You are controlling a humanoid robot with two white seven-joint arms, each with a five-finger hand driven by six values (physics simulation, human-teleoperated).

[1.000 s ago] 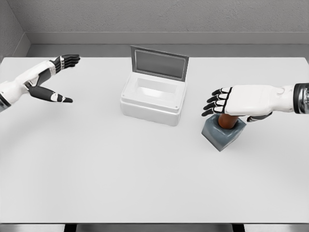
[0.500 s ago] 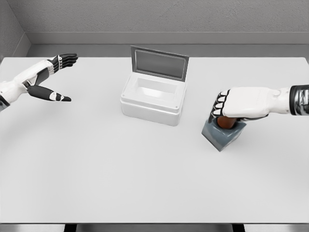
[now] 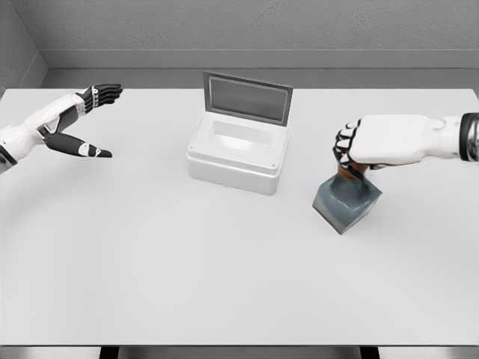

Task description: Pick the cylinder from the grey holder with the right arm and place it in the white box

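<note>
My right hand [image 3: 350, 152] has its fingers curled around the brown cylinder [image 3: 350, 173], of which only a short piece shows below the fist. The cylinder's lower end stands just above or at the mouth of the grey holder [image 3: 346, 201], which sits on the table right of centre. The white box [image 3: 238, 152] stands at the table's middle back with its grey lid [image 3: 246, 97] raised upright behind it. My left hand [image 3: 84, 123] hovers over the far left of the table with fingers spread, holding nothing.
The white table [image 3: 224, 262] fills the view, its front edge near the bottom. A grey wall runs along the back. The box lies to the left of the holder with bare tabletop between them.
My right hand's fingers went from spread to curled around the cylinder, then the hand rose, drawing the cylinder up out of the holder. The left arm barely moved.
</note>
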